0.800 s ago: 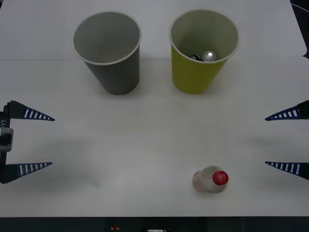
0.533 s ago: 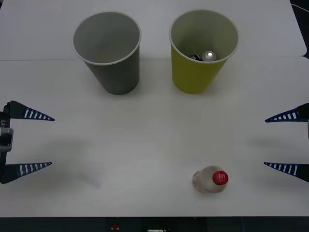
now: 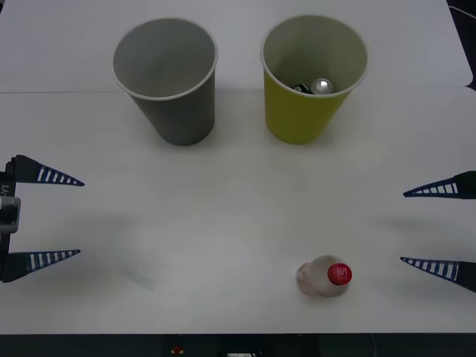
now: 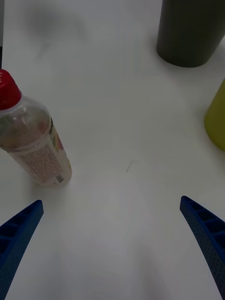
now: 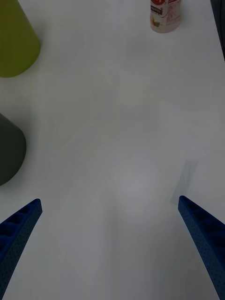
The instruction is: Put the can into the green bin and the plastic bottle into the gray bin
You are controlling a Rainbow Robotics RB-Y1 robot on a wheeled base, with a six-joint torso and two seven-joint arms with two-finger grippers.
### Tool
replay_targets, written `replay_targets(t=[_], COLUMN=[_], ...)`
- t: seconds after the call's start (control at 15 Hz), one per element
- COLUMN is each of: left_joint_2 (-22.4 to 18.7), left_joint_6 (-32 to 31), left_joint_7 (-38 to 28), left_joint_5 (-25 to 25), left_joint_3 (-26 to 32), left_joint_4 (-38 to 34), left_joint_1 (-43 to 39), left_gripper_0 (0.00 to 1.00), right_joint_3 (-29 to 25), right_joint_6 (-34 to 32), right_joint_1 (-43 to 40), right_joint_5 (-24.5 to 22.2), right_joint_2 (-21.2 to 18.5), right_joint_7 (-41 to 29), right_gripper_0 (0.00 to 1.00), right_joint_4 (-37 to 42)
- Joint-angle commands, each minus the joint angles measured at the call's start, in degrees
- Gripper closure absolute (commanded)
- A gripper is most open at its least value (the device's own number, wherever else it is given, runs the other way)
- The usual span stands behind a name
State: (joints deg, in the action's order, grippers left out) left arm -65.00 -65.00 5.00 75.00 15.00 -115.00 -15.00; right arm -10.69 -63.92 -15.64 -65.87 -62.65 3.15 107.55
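The can lies inside the green bin at the back right, its silver top showing. To its left stands the gray bin, nothing visible in it. The plastic bottle, red-capped, stands upright near the table's front edge. My right gripper is open at the right edge, a little to the right of the bottle. My left gripper is open at the far left edge, away from everything. The wrist views show the gray bin, the green bin and the bottle.
The white table has bare room between the bins and the bottle. Its front edge runs just below the bottle, and a paper seam crosses behind the bins.
My right gripper has shifted slightly leftward and toward the front edge, nearer the bottle. The left gripper, bins, can and bottle have not moved.
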Motion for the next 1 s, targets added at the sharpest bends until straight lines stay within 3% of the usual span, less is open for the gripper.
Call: replay_targets(t=[0.07,0.6,0.73,1.0], left_joint_2=[0.0,0.0,0.0,0.0], left_joint_6=[0.0,0.0,0.0,0.0], left_joint_7=[0.0,0.0,0.0,0.0], left_joint_5=[0.0,0.0,0.0,0.0], left_joint_3=[0.0,0.0,0.0,0.0], left_joint_4=[0.0,0.0,0.0,0.0], left_joint_1=[0.0,0.0,0.0,0.0], left_gripper_0=[0.0,0.0,0.0,0.0], right_joint_3=[-0.03,-0.12,-0.03,0.41], right_joint_6=[-2.7,-10.35,-11.31,-13.42], right_joint_1=[0.08,0.26,0.26,-0.01], right_joint_5=[2.5,7.42,7.42,7.42], right_joint_2=[3.94,8.59,11.41,15.01], right_joint_7=[5.72,20.05,24.01,26.2], right_gripper_0=[0.0,0.0,0.0,0.0], right_joint_4=[-4.46,-16.76,-19.84,-23.79])
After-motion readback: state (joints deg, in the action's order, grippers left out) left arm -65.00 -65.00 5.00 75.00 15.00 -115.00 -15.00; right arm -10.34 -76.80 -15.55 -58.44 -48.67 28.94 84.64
